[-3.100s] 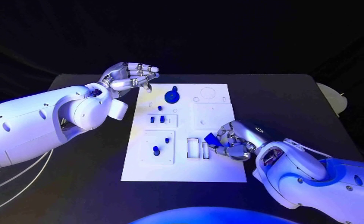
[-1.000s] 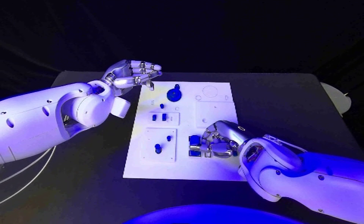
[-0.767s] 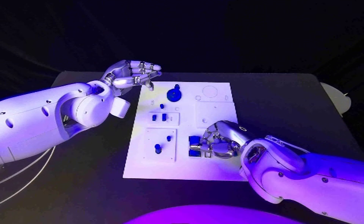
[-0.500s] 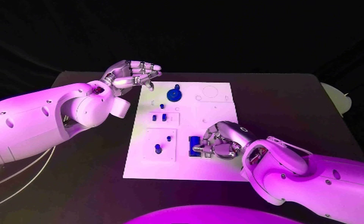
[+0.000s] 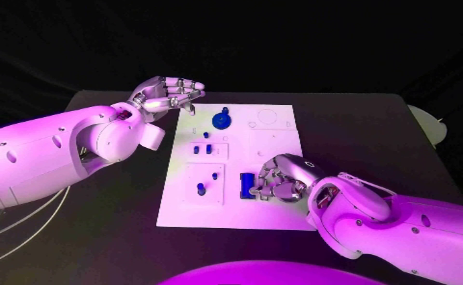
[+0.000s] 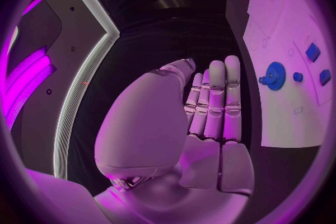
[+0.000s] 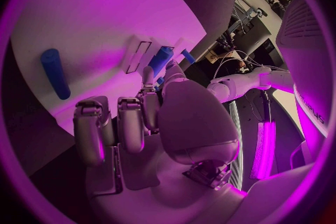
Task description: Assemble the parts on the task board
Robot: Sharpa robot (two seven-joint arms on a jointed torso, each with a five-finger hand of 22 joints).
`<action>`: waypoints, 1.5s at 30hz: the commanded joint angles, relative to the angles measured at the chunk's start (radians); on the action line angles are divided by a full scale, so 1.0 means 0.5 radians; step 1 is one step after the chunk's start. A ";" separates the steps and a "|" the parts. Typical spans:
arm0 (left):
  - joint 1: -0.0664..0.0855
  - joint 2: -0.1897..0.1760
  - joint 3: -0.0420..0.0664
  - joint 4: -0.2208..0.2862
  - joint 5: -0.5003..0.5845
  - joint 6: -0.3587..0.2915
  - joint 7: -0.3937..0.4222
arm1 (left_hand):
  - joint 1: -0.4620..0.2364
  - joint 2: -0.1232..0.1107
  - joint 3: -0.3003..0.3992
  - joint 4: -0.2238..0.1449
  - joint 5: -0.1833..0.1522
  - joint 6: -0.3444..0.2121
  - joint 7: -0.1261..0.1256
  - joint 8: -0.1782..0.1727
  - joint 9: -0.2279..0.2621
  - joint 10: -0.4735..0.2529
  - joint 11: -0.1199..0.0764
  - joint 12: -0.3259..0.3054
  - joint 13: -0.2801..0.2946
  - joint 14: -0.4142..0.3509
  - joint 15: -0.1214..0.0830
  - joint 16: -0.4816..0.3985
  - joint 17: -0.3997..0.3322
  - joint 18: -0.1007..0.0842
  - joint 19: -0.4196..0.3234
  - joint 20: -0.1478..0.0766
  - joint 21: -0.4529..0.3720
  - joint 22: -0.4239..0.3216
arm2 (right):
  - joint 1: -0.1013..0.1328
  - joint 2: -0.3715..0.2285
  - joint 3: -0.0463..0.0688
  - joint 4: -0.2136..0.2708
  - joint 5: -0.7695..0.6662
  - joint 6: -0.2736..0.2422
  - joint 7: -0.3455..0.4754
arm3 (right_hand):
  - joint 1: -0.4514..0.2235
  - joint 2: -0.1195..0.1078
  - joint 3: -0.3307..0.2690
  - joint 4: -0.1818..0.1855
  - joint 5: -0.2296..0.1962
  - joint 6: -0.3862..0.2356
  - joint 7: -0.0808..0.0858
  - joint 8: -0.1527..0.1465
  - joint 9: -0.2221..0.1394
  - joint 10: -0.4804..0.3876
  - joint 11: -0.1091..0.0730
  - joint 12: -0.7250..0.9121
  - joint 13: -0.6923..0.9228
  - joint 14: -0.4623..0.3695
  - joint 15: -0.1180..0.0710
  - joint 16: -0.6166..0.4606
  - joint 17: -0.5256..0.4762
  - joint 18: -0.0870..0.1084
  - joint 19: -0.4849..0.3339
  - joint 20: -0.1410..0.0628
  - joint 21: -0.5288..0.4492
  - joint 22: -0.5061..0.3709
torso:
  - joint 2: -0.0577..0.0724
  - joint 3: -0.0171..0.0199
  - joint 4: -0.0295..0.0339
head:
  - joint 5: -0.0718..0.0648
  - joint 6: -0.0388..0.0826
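The right hand (image 5: pixel 281 178) has carried its blue part (image 5: pixel 248 183) to the task board's (image 5: pixel 275 141) slots.

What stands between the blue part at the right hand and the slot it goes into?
Nothing visible does. The right hand is low over the task board with the blue part already at the rectangular slots beside its fingers. How deep the part sits cannot be told.

One white task board (image 5: pixel 275 143) lies on one black table (image 5: pixel 366 131). On the board sit one blue gear (image 5: pixel 221 121) and, as far as the head view shows, about six smaller blue parts (image 5: pixel 248 184). Two white arms reach in, each ending in one silver hand: left hand (image 5: pixel 170 96), right hand (image 5: pixel 281 179).
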 commanded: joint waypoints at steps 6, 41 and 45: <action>0.001 0.003 0.001 0.001 0.010 0.030 0.013 | -0.016 0.003 0.015 -0.001 0.010 -0.018 0.000 0.004 -0.002 -0.014 -0.006 0.012 -0.002 -0.010 0.000 -0.004 -0.003 0.014 -0.007 0.008 -0.007 0.000 | 0.024 -0.118 0.007 0.065 -0.051 -0.088 0.007 | -0.003 0.004 -0.015 0.007 0.037 -0.010 -0.006 -0.001 -0.011 0.003 0.001 -0.034 -0.073 0.146 -0.008 0.011 0.208 -0.028 0.213 -0.015 0.009 0.526 | -0.003 0.0021 -0.006 | -0.008 0.010; 0.000 0.003 -0.004 -0.001 0.010 0.035 0.010 | -0.018 0.005 0.017 -0.001 0.011 -0.017 0.000 0.005 -0.002 -0.014 -0.006 0.013 -0.002 -0.010 0.000 -0.003 -0.003 0.014 -0.007 0.008 -0.008 0.000 | -0.047 -0.428 -0.011 0.037 -0.192 0.038 -0.075 | 0.013 0.003 -0.039 0.005 0.077 -0.047 0.024 -0.071 -0.063 -0.021 0.027 -0.077 -0.099 0.146 0.016 0.012 0.214 -0.028 0.213 0.005 0.009 0.526 | 0.002 0.0020 -0.007 | -0.071 0.009; 0.000 0.001 -0.004 0.000 0.010 0.035 0.009 | -0.018 0.005 0.017 -0.001 0.011 -0.017 0.000 0.005 -0.002 -0.014 -0.006 0.013 -0.002 -0.010 0.000 -0.003 -0.003 0.014 -0.007 0.008 -0.008 0.000 | -0.057 -0.413 -0.011 0.032 -0.198 0.067 -0.082 | 0.013 0.005 -0.039 0.005 0.078 -0.041 0.022 -0.070 -0.063 -0.020 0.027 -0.077 -0.099 0.146 0.016 0.012 0.214 -0.028 0.213 0.006 0.009 0.526 | 0.001 0.0019 -0.008 | -0.070 0.005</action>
